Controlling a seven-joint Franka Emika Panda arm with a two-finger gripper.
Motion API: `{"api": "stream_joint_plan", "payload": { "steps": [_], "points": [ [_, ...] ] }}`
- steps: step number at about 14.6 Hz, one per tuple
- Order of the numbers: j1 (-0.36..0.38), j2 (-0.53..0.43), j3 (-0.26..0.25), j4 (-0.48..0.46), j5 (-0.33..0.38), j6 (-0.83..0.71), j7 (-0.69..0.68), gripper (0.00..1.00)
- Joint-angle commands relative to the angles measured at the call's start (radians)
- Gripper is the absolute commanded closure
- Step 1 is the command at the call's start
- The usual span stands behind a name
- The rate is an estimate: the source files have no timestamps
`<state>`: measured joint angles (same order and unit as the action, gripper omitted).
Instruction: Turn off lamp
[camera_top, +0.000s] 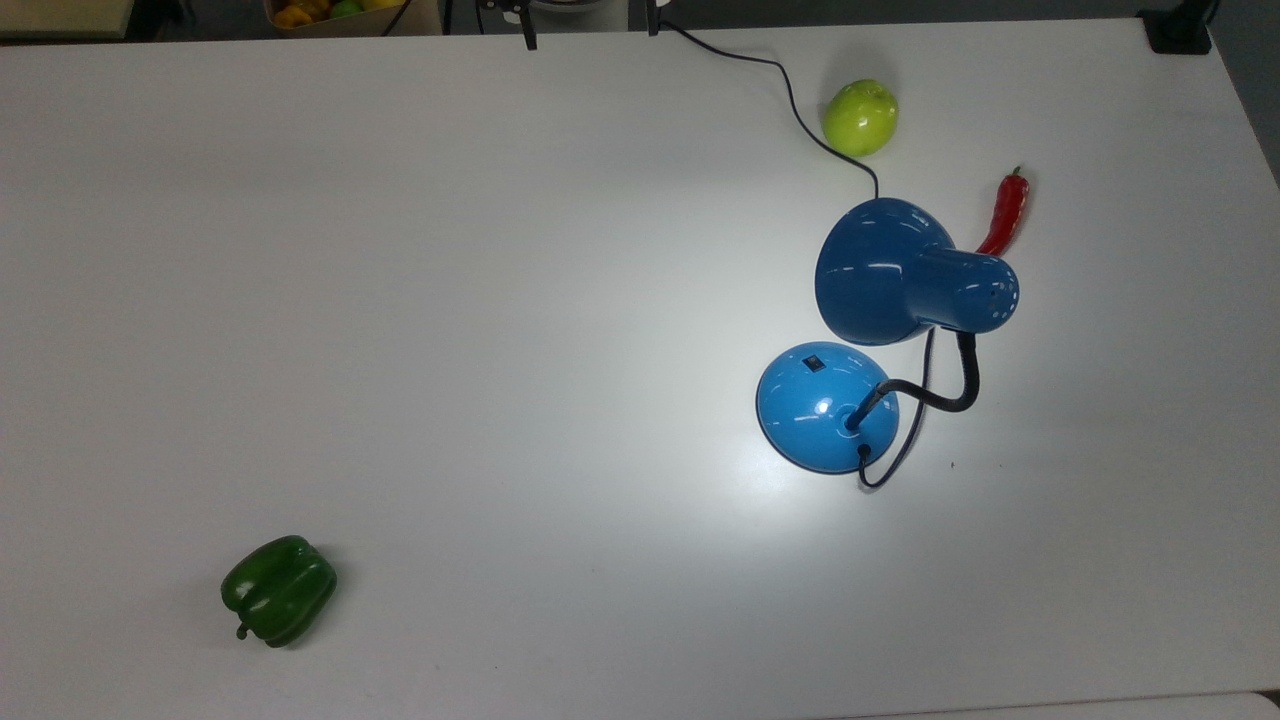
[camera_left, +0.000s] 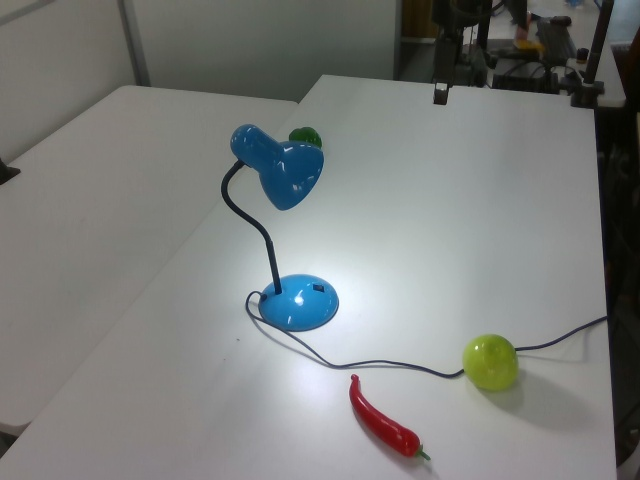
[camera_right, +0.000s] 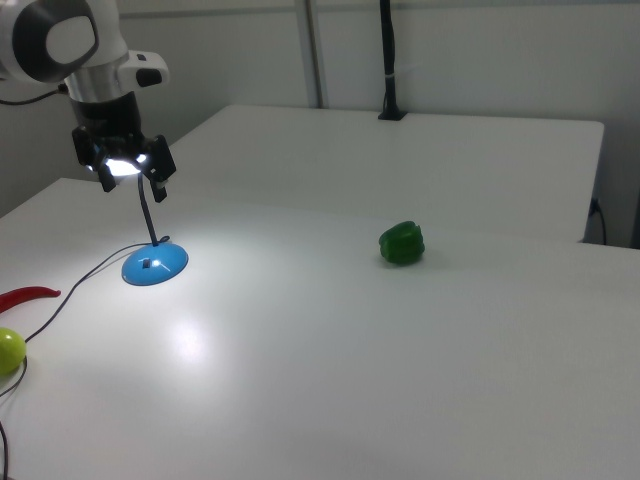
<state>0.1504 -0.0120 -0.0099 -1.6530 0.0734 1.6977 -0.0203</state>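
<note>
From the right view I see my gripper (camera_right: 129, 176) spread open, off to the side of the glossy domed lamp (camera_top: 828, 405), lit.

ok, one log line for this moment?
blue glossy desk lamp: lit | black base switch: untouched | gripper: open, raised, away from switch

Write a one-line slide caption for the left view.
Lit blue lamp on a white table, with a red chilli and green apple nearby.
</note>
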Motion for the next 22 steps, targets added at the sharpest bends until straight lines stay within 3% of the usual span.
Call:
{"api": "stream_joint_plan", "payload": {
  "steps": [1,5,8,11,15,17,18,22],
  "points": [
    [0.009,-0.022,-0.018,-0.022,-0.006,-0.006,-0.015,0.00],
    [0.005,-0.023,-0.028,-0.024,-0.004,-0.010,-0.079,0.00],
    [0.005,-0.023,-0.032,-0.022,-0.004,-0.009,-0.082,0.11],
    [0.006,-0.023,-0.032,-0.022,-0.004,-0.009,-0.084,0.32],
    [0.011,-0.022,-0.030,-0.021,-0.003,0.000,-0.110,0.82],
    [0.012,-0.020,-0.030,-0.022,0.002,-0.001,-0.116,0.96],
    [0.012,-0.019,-0.030,-0.024,0.003,-0.001,-0.116,1.00],
    [0.011,-0.019,-0.030,-0.024,0.013,-0.001,-0.119,1.00]
  ]
}}
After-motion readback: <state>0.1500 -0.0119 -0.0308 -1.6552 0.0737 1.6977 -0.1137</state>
